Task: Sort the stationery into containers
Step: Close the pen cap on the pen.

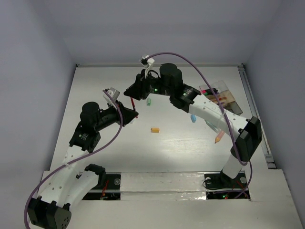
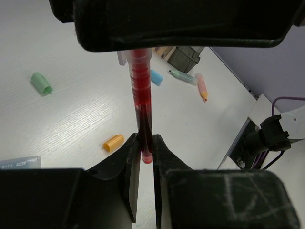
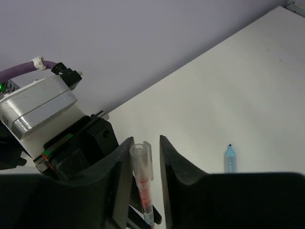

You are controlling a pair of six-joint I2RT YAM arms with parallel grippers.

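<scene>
Your left gripper [image 2: 146, 143] is clenched on the red pen [image 2: 142, 90]. It pinches the pen near one end, so the barrel runs straight out ahead of its fingers. The pen's far end, with the clear cap, sits between the fingers of your right gripper [image 3: 146, 143]. That gripper is released: it straddles the cap without pinching it, and the right wrist view shows a sliver of gap beside one finger (the other finger may be touching, I can't tell). The pen is held up between the two grippers, off the worktop [image 1: 181, 143].

On the worktop just left of the left gripper's fingertips lies an orange marker cap, and a green marker cap lies farther out on that side. Ahead of that gripper and a little right of the pen are a blue marker cap, then a pale green marker [image 2: 183, 76] and a pink marker [image 2: 202, 87] close together. A pale blue marker [image 3: 229, 157] lies to the right of the right gripper.

The clear container [image 1: 232, 101], already holding a few pieces, stands well off to the right of both grippers, past the right arm's forearm.
</scene>
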